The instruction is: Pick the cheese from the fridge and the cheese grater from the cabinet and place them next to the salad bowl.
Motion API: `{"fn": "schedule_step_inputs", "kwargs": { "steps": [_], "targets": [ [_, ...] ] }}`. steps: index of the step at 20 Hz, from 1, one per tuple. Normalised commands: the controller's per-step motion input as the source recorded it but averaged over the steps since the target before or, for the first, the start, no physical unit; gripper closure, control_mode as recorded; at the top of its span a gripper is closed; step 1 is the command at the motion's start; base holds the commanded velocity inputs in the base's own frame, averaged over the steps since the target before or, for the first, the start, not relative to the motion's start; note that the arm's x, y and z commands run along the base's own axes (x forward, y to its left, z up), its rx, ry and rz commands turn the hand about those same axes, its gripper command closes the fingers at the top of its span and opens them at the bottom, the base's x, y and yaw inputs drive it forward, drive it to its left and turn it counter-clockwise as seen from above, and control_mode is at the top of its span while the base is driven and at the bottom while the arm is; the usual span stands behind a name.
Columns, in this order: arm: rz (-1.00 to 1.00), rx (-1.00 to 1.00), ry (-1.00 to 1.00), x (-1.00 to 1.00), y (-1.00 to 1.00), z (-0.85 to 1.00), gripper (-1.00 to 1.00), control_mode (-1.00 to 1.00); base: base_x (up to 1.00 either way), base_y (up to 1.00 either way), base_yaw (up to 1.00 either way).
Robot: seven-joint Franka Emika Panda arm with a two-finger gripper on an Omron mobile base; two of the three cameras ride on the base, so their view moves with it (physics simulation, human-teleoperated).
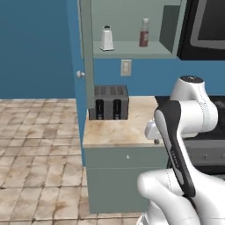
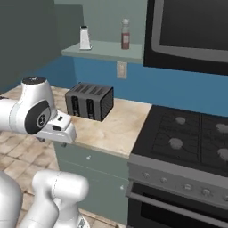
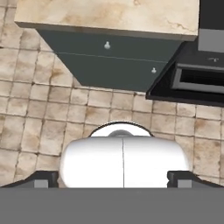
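Hand view, at the bottom edge of the frame, shows me the gripper [image 3: 112,179] with its two dark tips far apart, wide and holding nothing, pointing down at the tiled floor [image 3: 39,122] in front of the counter [image 3: 109,15]. That is my first worry: the hand hangs low and close to the robot, with the counter edge and the toaster [image 1: 109,103] between it and the target. If I lift straight toward the shelf, I judge the forearm could clip the counter edge or knock the toaster.

Farther back, the cabinet door [image 1: 86,57] stands swung open, edge-on in the upper left-centre of the left base view, its round knob [image 1: 80,74] sticking out. A wide swing of the arm could catch it.

Farthest, the cheese grater [image 1: 107,38] stands upright on the open cabinet [image 1: 132,49] shelf, at top centre of the left base view and upper left of the right base view, well above and beyond the gripper. A dark red bottle [image 1: 144,33] stands near it on the same shelf, apart from it; a sloppy reach could tip either. The grater is narrow and tapered, so I expect it may slip or topple if pinched off-centre.
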Motion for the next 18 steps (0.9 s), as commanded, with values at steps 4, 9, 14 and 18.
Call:
{"fn": "schedule_step_inputs", "kwargs": {
  "steps": [4,9,14,18],
  "targets": [
    [0.00,0.00,0.00,0.00,0.00,0.00,-1.00,1.00,0.07,-0.07,0.23],
    [0.00,0.00,0.00,0.00,0.00,0.00,-1.00,1.00,0.21,-0.11,0.11],
    [0.00,0.00,0.00,0.00,0.00,0.00,-1.00,1.00,0.50,-0.32,0.26],
    [0.00,0.00,0.00,0.00,0.00,0.00,-1.00,1.00,0.57,-0.34,0.29]
  ]
}}
